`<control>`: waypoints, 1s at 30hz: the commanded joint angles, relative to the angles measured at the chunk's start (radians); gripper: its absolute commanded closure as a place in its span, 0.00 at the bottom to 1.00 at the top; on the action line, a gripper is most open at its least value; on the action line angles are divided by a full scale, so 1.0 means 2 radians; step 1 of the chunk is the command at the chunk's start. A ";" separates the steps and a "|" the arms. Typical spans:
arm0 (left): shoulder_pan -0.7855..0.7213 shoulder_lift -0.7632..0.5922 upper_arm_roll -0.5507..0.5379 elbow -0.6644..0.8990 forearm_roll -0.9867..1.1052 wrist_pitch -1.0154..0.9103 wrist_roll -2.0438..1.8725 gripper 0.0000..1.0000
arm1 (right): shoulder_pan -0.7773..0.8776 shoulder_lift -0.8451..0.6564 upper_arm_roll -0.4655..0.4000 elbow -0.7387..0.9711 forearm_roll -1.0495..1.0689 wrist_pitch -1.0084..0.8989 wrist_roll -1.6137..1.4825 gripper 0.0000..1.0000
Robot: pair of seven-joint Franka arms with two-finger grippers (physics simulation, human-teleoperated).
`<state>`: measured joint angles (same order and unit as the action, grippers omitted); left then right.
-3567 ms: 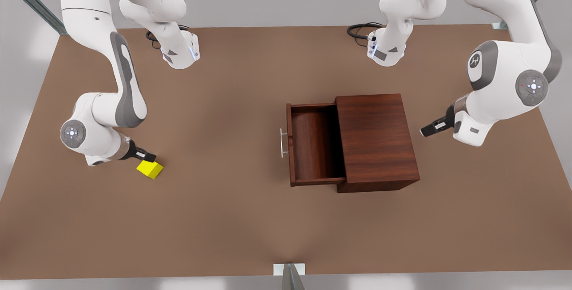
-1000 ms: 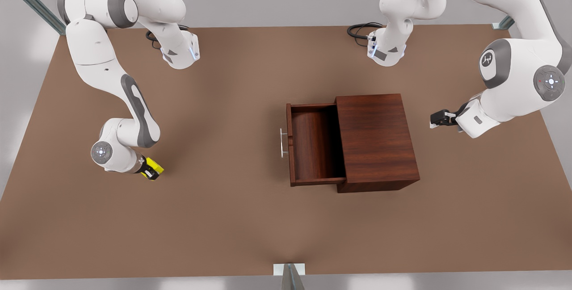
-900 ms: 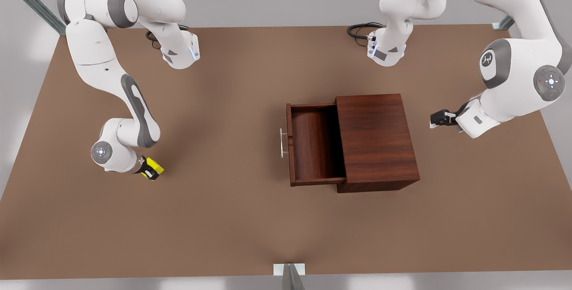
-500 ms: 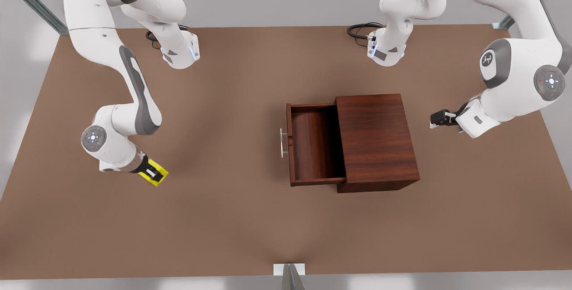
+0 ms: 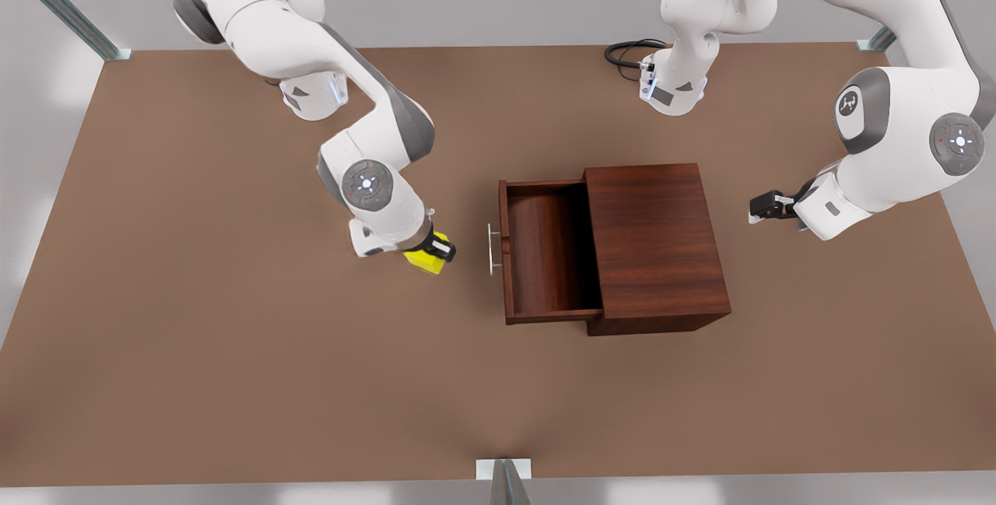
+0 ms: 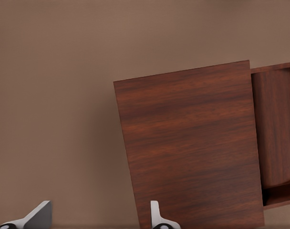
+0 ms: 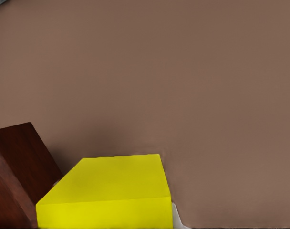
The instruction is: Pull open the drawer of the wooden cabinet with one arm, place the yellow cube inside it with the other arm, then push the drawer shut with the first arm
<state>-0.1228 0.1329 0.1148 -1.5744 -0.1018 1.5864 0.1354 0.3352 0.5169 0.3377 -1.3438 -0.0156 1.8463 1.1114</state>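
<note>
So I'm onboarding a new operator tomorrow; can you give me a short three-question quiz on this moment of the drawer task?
1. True or false: the drawer of the wooden cabinet is pulled open.
2. Which gripper holds the yellow cube? A) left gripper B) right gripper C) neither
3. Fill in: the left gripper, open, waits beside the cabinet on the side ______ the drawer's handle.

Key
1. True; its bare inside shows.
2. B; the right gripper is shut on the cube, beside the handle and not yet over the drawer.
3. opposite
</note>
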 commanded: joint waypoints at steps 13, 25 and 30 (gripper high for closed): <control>0.000 -0.001 0.000 0.000 0.000 0.000 0.001 0.00 | 0.171 0.151 -0.033 0.178 -0.004 -0.004 0.423 0.36; 0.000 -0.001 0.000 0.000 0.000 0.000 0.001 0.00 | 0.193 0.176 -0.044 0.205 -0.004 -0.004 0.433 0.00; 0.000 -0.001 0.000 0.000 0.000 0.000 0.001 0.00 | 0.053 0.097 -0.045 0.202 -0.010 -0.165 0.277 0.00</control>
<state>-0.1228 0.1329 0.1148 -1.5743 -0.1018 1.5864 0.1366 0.4925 0.7340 0.2471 -0.9402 -0.0313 1.7251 1.7594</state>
